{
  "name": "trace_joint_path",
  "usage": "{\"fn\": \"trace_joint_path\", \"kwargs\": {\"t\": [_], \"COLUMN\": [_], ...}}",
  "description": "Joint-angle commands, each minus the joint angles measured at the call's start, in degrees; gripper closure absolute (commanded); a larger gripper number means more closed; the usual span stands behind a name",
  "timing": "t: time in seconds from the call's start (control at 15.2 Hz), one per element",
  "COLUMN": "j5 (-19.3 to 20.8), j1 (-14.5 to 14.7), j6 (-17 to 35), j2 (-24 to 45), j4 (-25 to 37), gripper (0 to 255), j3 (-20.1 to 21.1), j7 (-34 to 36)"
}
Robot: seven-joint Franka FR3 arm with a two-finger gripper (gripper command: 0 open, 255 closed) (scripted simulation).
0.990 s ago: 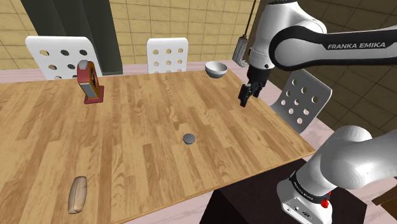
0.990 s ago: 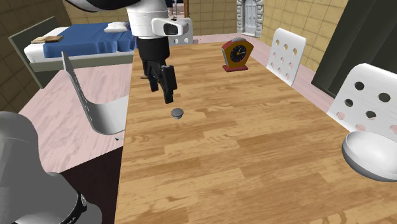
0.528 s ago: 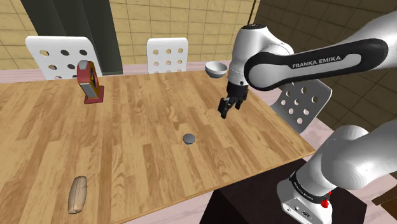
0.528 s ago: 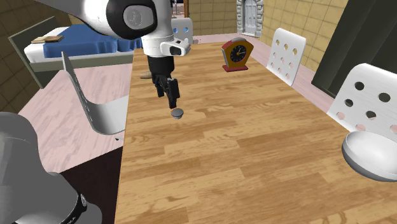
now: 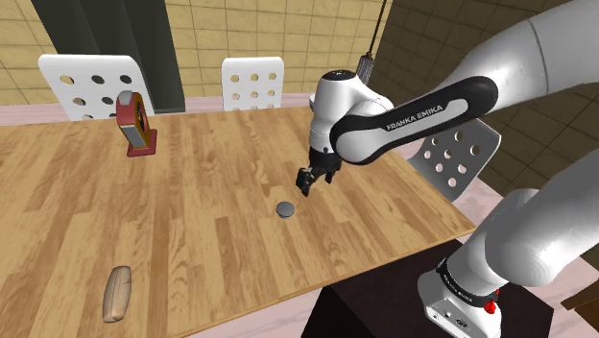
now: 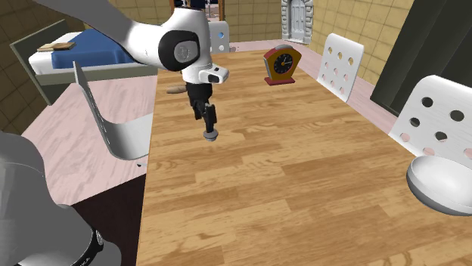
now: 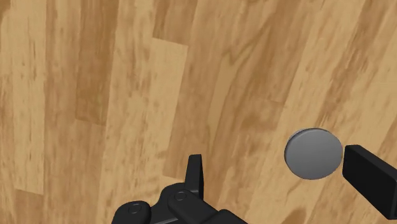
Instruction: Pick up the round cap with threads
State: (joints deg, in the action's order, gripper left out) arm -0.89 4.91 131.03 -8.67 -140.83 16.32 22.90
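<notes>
A small round grey cap (image 5: 286, 208) lies flat on the wooden table (image 5: 192, 240), near its middle. My black gripper (image 5: 306, 181) hangs just above the table, a little beyond the cap and to the shoulder view's right of it. In the second exterior view the gripper (image 6: 208, 117) points down right over the cap (image 6: 211, 135). In the wrist view the fingers (image 7: 195, 175) stand wide apart, open. The cap (image 7: 313, 153) lies between them, close beside the other finger, and I cannot tell if it touches it. Nothing is held.
A red clock (image 5: 135, 123) stands at the table's far left in the shoulder view. A tan oblong object (image 5: 117, 293) lies near the front left edge. A white bowl (image 6: 442, 185) sits at one table end. White perforated chairs (image 5: 253, 82) surround the table.
The gripper has swung to the shoulder view's left and come down, from beside the bowl end to just over the cap. It stays open. The cap has not moved.
</notes>
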Motion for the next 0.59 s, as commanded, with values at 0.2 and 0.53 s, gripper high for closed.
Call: {"fn": "trace_joint_path", "kwargs": {"t": [0.2, 0.53], "j5": [3.1, 6.8], "j1": [0.8, 2.4], "j6": [6.8, 11.0], "j2": [11.1, 20.0], "j4": [4.6, 9.3], "gripper": [0, 0], "j3": [1.9, 1.9], "j7": [6.7, 12.1]}}
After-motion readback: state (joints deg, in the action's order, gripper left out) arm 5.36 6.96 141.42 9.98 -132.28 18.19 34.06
